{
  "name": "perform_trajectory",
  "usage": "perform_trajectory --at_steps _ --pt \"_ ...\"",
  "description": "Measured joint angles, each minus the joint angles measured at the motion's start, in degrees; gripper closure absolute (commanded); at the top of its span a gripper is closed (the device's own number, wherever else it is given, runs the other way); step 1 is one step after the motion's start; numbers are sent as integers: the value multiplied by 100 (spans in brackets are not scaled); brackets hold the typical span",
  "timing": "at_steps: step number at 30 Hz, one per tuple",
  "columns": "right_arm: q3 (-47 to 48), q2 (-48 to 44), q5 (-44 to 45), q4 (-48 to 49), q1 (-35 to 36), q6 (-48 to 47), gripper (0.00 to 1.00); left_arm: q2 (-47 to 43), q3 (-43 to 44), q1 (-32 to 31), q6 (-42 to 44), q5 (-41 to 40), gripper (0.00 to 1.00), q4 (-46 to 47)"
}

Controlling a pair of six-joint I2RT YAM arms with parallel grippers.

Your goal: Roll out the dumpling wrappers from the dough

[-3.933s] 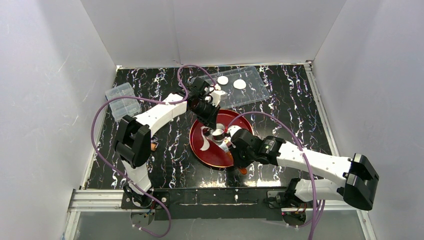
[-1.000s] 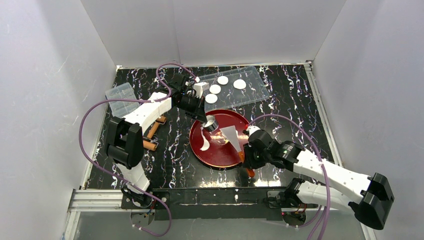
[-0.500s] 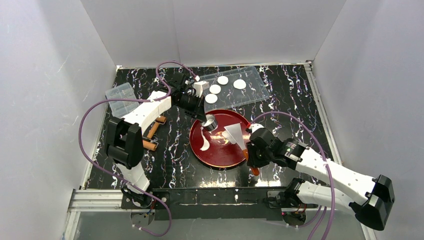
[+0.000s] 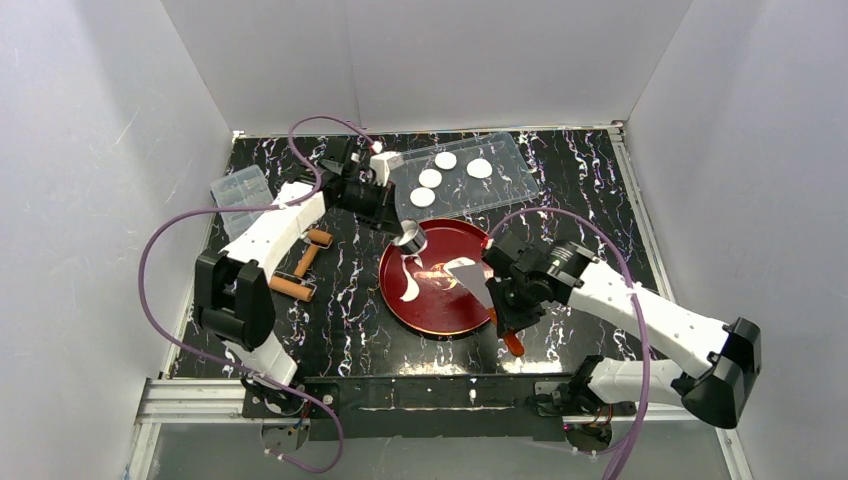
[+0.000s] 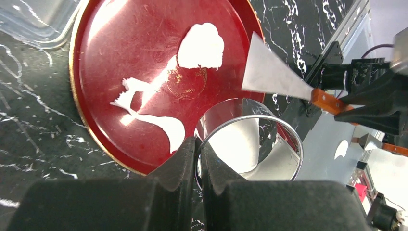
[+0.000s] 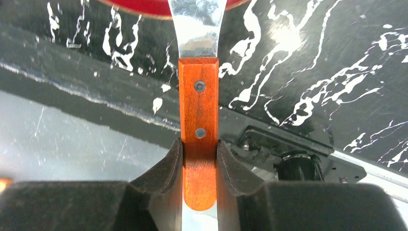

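Observation:
Four round white dumpling wrappers point(image 4: 430, 178) lie on a clear tray point(image 4: 505, 185) at the back. Ragged white dough point(image 4: 408, 285) lies on the red plate point(image 4: 440, 308); the left wrist view shows it as a blob point(image 5: 202, 45) and a thin strip point(image 5: 154, 118). My left gripper point(image 4: 400, 228) is shut on the rim of a round metal cutter point(image 5: 250, 144) at the plate's far left edge. My right gripper point(image 4: 505, 305) is shut on the orange handle point(image 6: 198, 110) of a spatula, whose metal blade point(image 4: 466, 275) lies over the plate's right side.
A rolling pin point(image 4: 305, 262) with orange handles lies on the black marbled table left of the plate. A clear lidded box point(image 4: 243, 198) stands at the far left. White walls close in three sides.
My left gripper has drawn the cutter back from the plate's middle to its far left edge. Four discs now show on the tray, two before. My right arm turned the spatula slightly.

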Motion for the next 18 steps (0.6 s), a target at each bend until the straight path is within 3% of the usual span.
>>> perform_trajectory --at_steps 9,18 --pt "861 1370 -527 -776 726 -291 99 -428 7 402 -44 37 100 -92" --pt "1753 2402 -457 -1298 1117 -501 99 -739 7 1010 -46 63 100 -114"
